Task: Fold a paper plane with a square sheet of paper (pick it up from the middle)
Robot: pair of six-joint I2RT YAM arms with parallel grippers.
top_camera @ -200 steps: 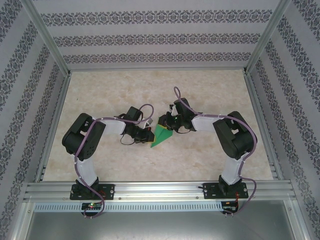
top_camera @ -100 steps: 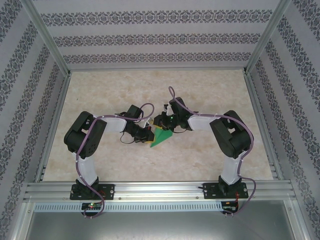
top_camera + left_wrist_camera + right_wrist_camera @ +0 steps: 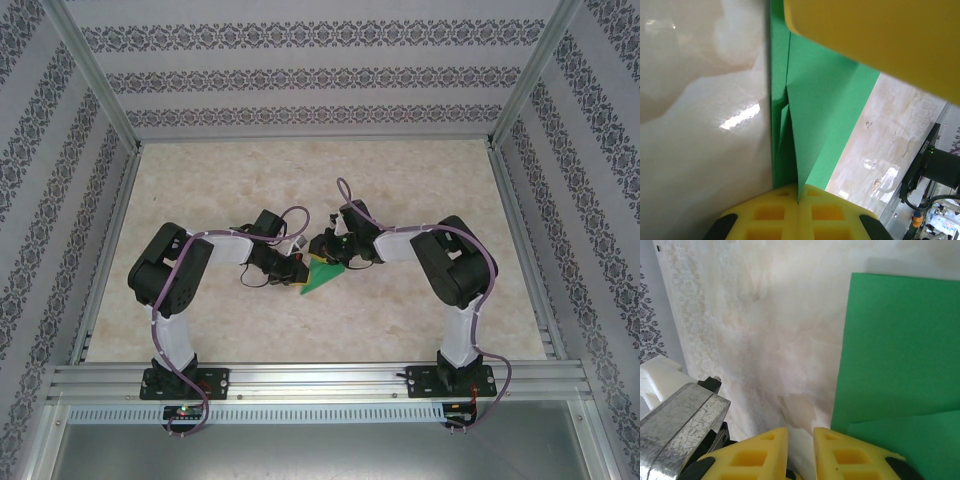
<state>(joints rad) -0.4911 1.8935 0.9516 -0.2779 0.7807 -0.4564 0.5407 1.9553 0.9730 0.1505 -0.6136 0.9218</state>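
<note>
The green sheet of paper point(image 3: 322, 278), folded into a narrow pointed shape with layered flaps, lies at the middle of the table. My left gripper point(image 3: 299, 271) is at its left edge. In the left wrist view the yellow fingers point(image 3: 799, 200) are shut on a raised fold of the paper point(image 3: 825, 110). My right gripper point(image 3: 323, 251) hovers just behind the paper's far end. In the right wrist view its jaws point(image 3: 801, 440) stand slightly apart over bare table, nothing between them, with the paper point(image 3: 895, 350) just to their right.
The marble-patterned table top point(image 3: 420, 180) is ringed by aluminium rails and patterned walls. A yellow finger of the right gripper point(image 3: 880, 40) looms over the paper in the left wrist view. The left gripper's metal body point(image 3: 680, 415) sits close beside the right fingers.
The right arm has swung its elbow inward and its gripper has slid a little left, closer to the left gripper and over the paper's far end. The left arm holds still.
</note>
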